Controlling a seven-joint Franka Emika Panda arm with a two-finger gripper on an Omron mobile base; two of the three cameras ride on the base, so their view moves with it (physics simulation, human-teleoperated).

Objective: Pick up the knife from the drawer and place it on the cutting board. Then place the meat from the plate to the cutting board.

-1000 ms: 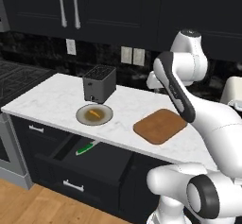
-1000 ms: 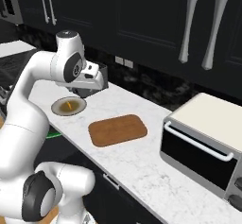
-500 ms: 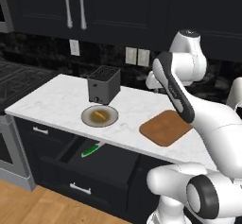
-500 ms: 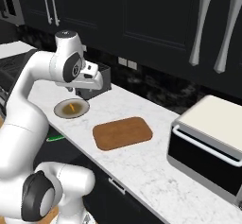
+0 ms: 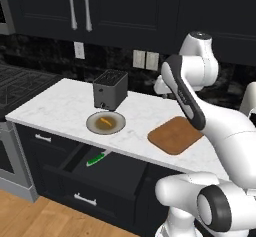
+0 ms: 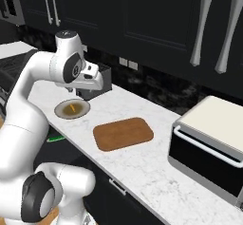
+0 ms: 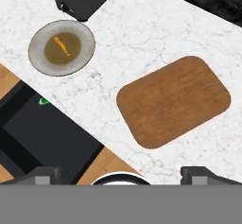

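Dark upper cabinets [image 5: 125,11] with long silver handles hang over a black backsplash [image 5: 50,51] with pale outlets [image 5: 145,58]. White marble table [image 5: 60,101] under the jaws, wood floor [image 5: 30,216] below, stove [image 5: 15,76] at far left.

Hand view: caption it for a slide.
Open gripper high over the bare cutting board; meat on plate.
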